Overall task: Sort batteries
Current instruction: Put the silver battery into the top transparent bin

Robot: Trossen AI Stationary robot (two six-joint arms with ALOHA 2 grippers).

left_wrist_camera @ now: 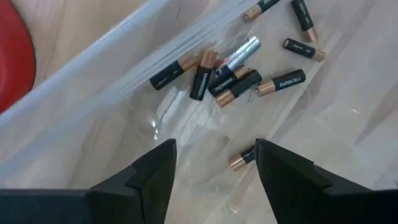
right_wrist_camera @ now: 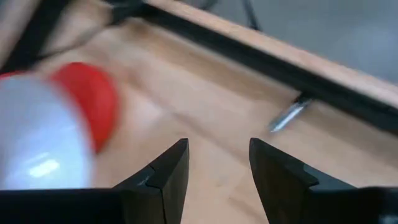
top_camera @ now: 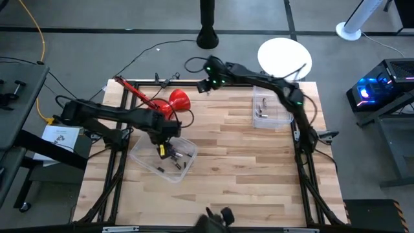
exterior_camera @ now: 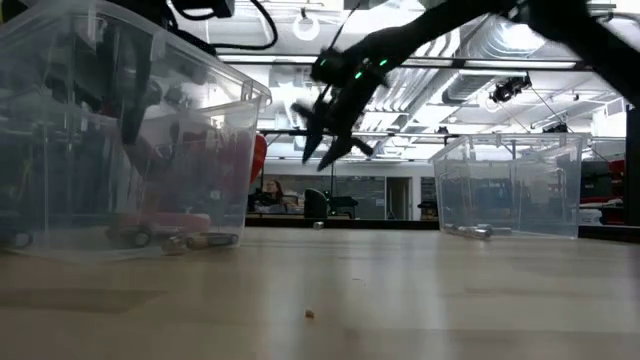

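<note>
Batteries [left_wrist_camera: 227, 78]: most lie loose on the floor of the left bin [top_camera: 183, 169], with one dark, copper-ended cell just beside a fingertip of the left gripper [left_wrist_camera: 214, 163]. That gripper hangs inside the bin, jaws apart and empty.

A few silvery cells rest in the right bin [top_camera: 282, 115] across the table [top_camera: 226, 155], and another silvery one [right_wrist_camera: 289, 116] lies on bare wood near the far rail, ahead of the right gripper [right_wrist_camera: 217, 163]. Its jaws stand apart, holding nothing.

Handling, as judged: small, rigid, smooth cylinders, light but dense and prone to roll. Take hold across the middle of the barrel, jaws square to its length.

Pose: the left arm reaches in from the left edge, wrist bent down into the bin. The right arm stretches over the far edge beside the red tool [top_camera: 174, 102], gripper raised and angled down.
</note>
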